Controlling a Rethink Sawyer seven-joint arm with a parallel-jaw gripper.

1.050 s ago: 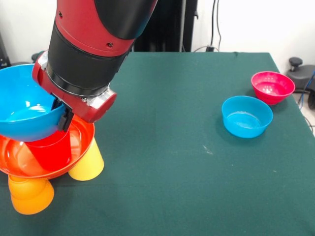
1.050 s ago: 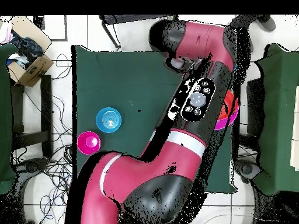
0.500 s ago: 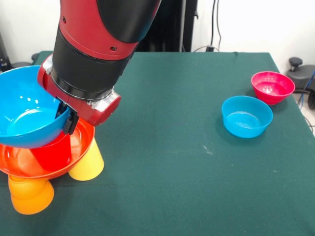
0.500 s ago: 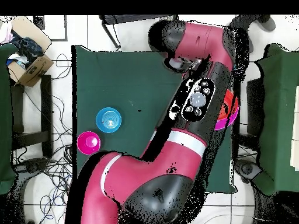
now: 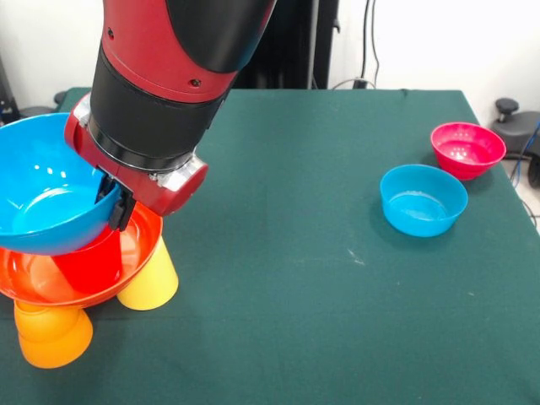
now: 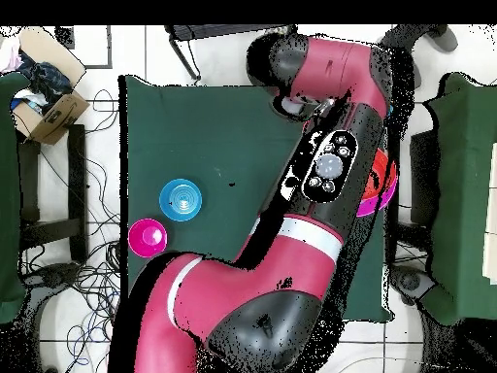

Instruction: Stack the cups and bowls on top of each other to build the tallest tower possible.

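Observation:
My gripper point(image 5: 113, 208) is shut on the right rim of the large blue bowl point(image 5: 42, 198), which hangs tilted at the left edge. Directly under it a red cup point(image 5: 87, 261) stands inside a wide orange-red bowl point(image 5: 29, 283). Whether the blue bowl touches the cup is unclear. That orange-red bowl rests on a yellow cup point(image 5: 152, 280) and an orange cup point(image 5: 53, 334), forming the tower. In the overhead view my arm point(image 6: 330, 175) covers the tower, and only a bowl edge point(image 6: 390, 180) peeks out beside it.
A small blue bowl point(image 5: 423, 200) and a small magenta bowl point(image 5: 467, 149) sit apart on the green table point(image 5: 295, 253) at the right. The overhead view shows them as the blue bowl point(image 6: 181, 199) and the magenta bowl point(image 6: 148, 236).
The gripper and the large blue bowl shifted slightly right a second ago. Nothing has moved over the last half second.

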